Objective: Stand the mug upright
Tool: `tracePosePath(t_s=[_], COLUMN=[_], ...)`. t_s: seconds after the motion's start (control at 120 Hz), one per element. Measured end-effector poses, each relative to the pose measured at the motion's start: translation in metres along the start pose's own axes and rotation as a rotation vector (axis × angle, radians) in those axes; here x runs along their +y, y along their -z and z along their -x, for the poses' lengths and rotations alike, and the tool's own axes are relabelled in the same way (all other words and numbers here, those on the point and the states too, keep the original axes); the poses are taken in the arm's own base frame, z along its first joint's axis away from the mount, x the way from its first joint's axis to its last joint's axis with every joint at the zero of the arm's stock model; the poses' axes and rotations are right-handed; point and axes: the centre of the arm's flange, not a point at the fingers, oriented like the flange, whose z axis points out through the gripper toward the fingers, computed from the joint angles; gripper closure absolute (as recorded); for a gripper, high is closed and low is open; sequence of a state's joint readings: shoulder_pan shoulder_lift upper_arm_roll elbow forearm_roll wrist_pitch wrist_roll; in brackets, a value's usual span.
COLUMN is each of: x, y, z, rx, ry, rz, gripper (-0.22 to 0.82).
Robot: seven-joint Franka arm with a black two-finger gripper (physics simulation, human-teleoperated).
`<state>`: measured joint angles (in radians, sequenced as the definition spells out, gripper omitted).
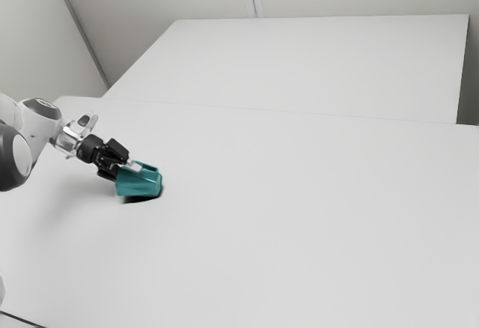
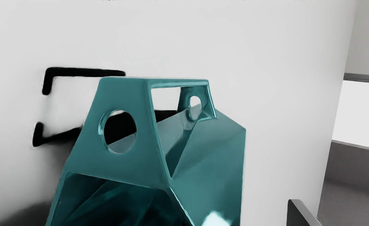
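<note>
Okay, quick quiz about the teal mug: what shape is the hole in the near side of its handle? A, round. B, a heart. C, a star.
A: in the wrist view, the hole through the handle of the mug has a smooth, cornerless rim.

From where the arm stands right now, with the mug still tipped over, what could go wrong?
Slipping: the mug has slanted, glossy faces, so a grip closed off-center by the gripper may slide or twist it.

Snagging: the holed handle juts out ahead of the gripper and might catch on the table as the mug is turned.

Nudging: the visible finger stands apart from the mug's wall, so closing could shove it sideways.
</note>
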<state>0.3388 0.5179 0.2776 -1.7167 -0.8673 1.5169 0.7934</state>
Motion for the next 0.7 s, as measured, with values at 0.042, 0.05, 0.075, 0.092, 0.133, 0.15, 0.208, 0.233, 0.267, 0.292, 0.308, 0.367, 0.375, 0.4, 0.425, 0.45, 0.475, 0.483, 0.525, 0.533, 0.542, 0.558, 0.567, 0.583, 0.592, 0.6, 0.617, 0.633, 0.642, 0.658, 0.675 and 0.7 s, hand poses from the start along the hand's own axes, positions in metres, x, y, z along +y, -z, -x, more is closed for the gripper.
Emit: tracePosePath(t_s=[0.042,0.05,0.075,0.092,0.133,0.15,0.208,0.233,0.267,0.292,0.308,0.367,0.375,0.4,0.425,0.45,0.475,0.483,0.525,0.533,0.542,0.558,0.567,0.583,0.592,0.6,0.617,0.633,0.642,0.658,0.675,0.7], x=[0.002,0.002,0.003,0.003,0.005,0.005,0.006,0.007,0.009,0.011,0.013,0.018,0.019,0.023,0.026,0.028,0.030,0.031,0.034,0.035,0.036,0.037,0.038,0.040,0.041,0.041,0.044,0.046,0.047,0.050,0.053,0.058], y=[-0.003,-0.003,-0.004,-0.005,-0.006,-0.007,-0.008,-0.008,-0.010,-0.010,-0.011,-0.013,-0.013,-0.012,-0.012,-0.013,-0.013,-0.013,-0.012,-0.011,-0.011,-0.010,-0.009,-0.008,-0.008,-0.008,-0.007,-0.006,-0.006,-0.005,-0.004,-0.005], z=[-0.002,-0.002,-0.003,-0.003,-0.004,-0.005,-0.006,-0.006,-0.007,-0.008,-0.009,-0.012,-0.013,-0.015,-0.017,-0.018,-0.019,-0.020,-0.021,-0.022,-0.022,-0.022,-0.023,-0.023,-0.023,-0.023,-0.023,-0.024,-0.024,-0.024,-0.024,-0.025], rx=[0.001,0.001,0.002,0.003,0.004,0.004,0.004,0.004,0.003,0.003,0.003,0.001,0.001,0.002,0.002,0.002,0.002,0.002,0.004,0.005,0.005,0.007,0.008,0.009,0.010,0.010,0.012,0.013,0.014,0.015,0.015,0.014], ry=[-0.008,-0.010,-0.014,-0.016,-0.023,-0.025,-0.033,-0.037,-0.043,-0.048,-0.053,-0.069,-0.072,-0.081,-0.089,-0.096,-0.101,-0.103,-0.111,-0.113,-0.115,-0.119,-0.120,-0.125,-0.126,-0.128,-0.132,-0.136,-0.138,-0.143,-0.149,-0.157], rz=[0.007,0.009,0.011,0.013,0.017,0.018,0.020,0.021,0.023,0.023,0.023,0.024,0.023,0.021,0.019,0.018,0.016,0.016,0.013,0.012,0.011,0.009,0.009,0.007,0.006,0.006,0.004,0.003,0.002,0.001,-0.001,-0.003], gripper=[0.47,0.49,0.53,0.55,0.60,0.62,0.67,0.68,0.70,0.71,0.72,0.73,0.73,0.74,0.74,0.75,0.75,0.75,0.75,0.76,0.76,0.76,0.76,0.76,0.76,0.76,0.76,0.77,0.77,0.77,0.77,0.77])
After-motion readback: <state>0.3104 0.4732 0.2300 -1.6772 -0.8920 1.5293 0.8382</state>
